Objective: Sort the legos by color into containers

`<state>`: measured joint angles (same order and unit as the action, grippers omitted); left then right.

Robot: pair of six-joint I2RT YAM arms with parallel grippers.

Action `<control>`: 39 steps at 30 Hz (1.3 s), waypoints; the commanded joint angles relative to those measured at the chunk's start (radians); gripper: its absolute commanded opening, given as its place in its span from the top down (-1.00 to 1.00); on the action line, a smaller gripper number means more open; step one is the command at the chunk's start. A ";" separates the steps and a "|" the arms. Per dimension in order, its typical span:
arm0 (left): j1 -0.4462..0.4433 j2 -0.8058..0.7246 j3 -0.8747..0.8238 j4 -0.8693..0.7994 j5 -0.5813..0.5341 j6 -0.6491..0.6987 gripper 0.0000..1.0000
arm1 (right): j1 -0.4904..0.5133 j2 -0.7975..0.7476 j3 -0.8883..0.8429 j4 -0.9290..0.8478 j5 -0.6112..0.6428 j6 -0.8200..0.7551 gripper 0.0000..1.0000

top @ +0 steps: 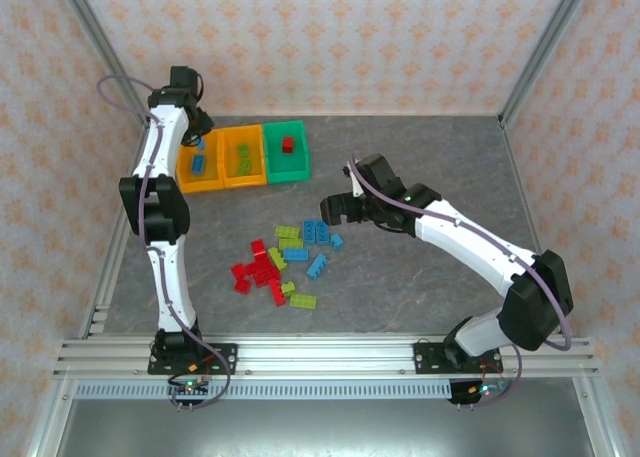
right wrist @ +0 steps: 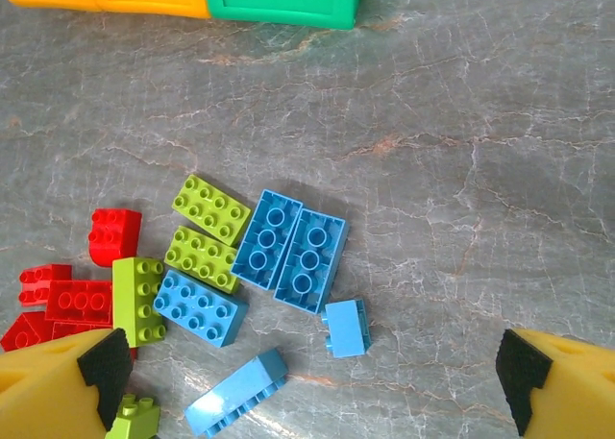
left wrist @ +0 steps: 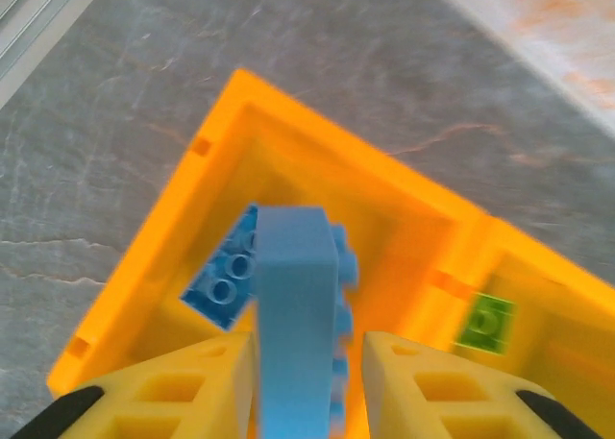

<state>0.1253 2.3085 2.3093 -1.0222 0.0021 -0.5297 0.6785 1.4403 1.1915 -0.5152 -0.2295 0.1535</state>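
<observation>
Legos (top: 283, 262) lie heaped on desk (top: 420, 177), near side of containers (top: 243, 183). Right jaws (right wrist: 312, 367) gape wide above heap, empty. Left jaws (left wrist: 307, 348) over end orange bin (left wrist: 317, 170); blue brick (left wrist: 296, 295) upright between them, gripped or loose, cannot tell. Wrist view adds second blue brick (left wrist: 226, 276) beneath; top view, red brick (top: 288, 144) in green bin (top: 288, 180).

- The containers (top: 225, 185) stand in a row at the far left of the worktop (top: 420, 157).
- Loose legos (top: 285, 262) lie clustered nearer, mid-worktop.
- The left end effector (top: 198, 135) hangs over the leftmost bin (left wrist: 144, 266); the right end effector (top: 335, 209) sits right of the cluster.
</observation>
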 commanded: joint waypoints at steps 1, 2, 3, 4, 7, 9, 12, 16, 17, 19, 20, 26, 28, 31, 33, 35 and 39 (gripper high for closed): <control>-0.001 -0.058 0.047 -0.053 0.000 0.004 0.23 | 0.007 -0.002 0.028 -0.040 0.045 0.031 -0.99; -0.001 -0.072 0.044 -0.061 0.012 0.010 0.20 | 0.007 0.002 0.029 -0.033 0.045 0.036 -0.99; 0.000 -0.088 0.037 -0.062 0.030 0.016 0.19 | 0.009 0.006 0.031 -0.029 0.043 0.038 -0.99; -0.002 -0.112 0.017 -0.057 0.057 0.024 0.19 | 0.009 0.011 0.034 -0.026 0.041 0.040 -0.99; -0.006 -0.204 -0.070 -0.054 0.092 0.030 0.18 | 0.011 0.032 0.050 -0.020 0.027 0.056 -0.99; -0.012 -0.284 -0.139 -0.040 0.114 0.038 0.18 | 0.020 0.049 0.063 -0.013 0.024 0.060 -0.99; -0.040 -0.451 -0.265 -0.005 0.145 0.061 0.18 | 0.052 0.091 0.094 -0.005 0.022 0.049 -0.99; -0.112 -0.671 -0.424 -0.017 0.126 0.177 0.12 | 0.155 0.208 0.208 -0.056 0.077 -0.007 -1.00; -0.137 -0.730 -0.470 -0.026 0.099 0.227 0.11 | 0.180 0.252 0.262 -0.089 0.097 -0.012 -0.99; -0.179 -0.839 -0.570 -0.039 0.049 0.309 0.09 | 0.225 0.339 0.357 -0.151 0.132 -0.012 -0.95; -0.189 -0.900 -0.624 -0.048 0.028 0.332 0.09 | 0.250 0.398 0.423 -0.189 0.141 -0.011 -0.89; -0.193 -1.221 -0.858 -0.080 -0.017 0.391 0.07 | 0.352 0.647 0.694 -0.294 0.154 0.009 -0.66; -0.193 -1.294 -0.894 -0.092 0.013 0.399 0.03 | 0.374 0.722 0.769 -0.316 0.180 0.031 -0.58; -0.194 -1.357 -0.919 -0.117 0.088 0.411 -0.03 | 0.393 0.827 0.872 -0.355 0.217 0.076 -0.53; -0.198 -1.373 -0.920 -0.147 0.114 0.412 -0.04 | 0.402 0.885 0.922 -0.361 0.231 0.097 -0.53; -0.206 -1.389 -0.922 -0.172 0.114 0.413 -0.04 | 0.408 0.932 0.956 -0.360 0.252 0.123 -0.55; -0.219 -1.421 -0.935 -0.190 0.105 0.417 -0.05 | 0.407 1.000 1.001 -0.393 0.307 0.199 -0.54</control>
<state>-0.0860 0.9005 1.3899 -1.1625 0.0971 -0.1432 1.0859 2.4058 2.1445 -0.8387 -0.0074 0.2752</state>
